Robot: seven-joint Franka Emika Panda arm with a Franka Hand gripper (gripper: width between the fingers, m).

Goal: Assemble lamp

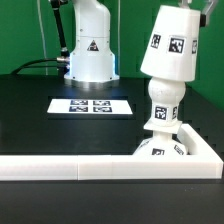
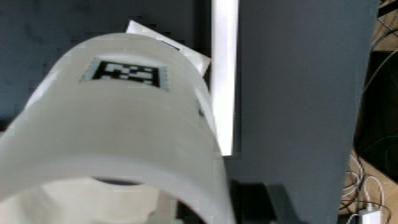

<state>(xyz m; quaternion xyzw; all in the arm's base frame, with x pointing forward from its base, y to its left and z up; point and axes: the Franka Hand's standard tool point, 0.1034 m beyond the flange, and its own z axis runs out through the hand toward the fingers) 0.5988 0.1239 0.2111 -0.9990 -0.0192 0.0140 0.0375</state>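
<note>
Lamp mostly built: bulb (image 1: 163, 103) stands upright in the base (image 1: 165, 150) at lower right of the exterior view, against the white rail (image 1: 60, 167). Shade (image 1: 172, 45) hangs tilted just above the bulb, still to be seated; gripper at the top right, holding it.

A black table top (image 1: 40, 125) fills most of the exterior view, dim and matte under even light. A white raised rail (image 1: 70, 168) borders it at six o'clock, turning back toward three o'clock. The marker board (image 1: 92, 105) lies flat near the centre. Behind, at twelve o'clock, hangs a bright green curtain (image 1: 25, 30), with cables (image 1: 40, 62) trailing at ten o'clock.
</note>
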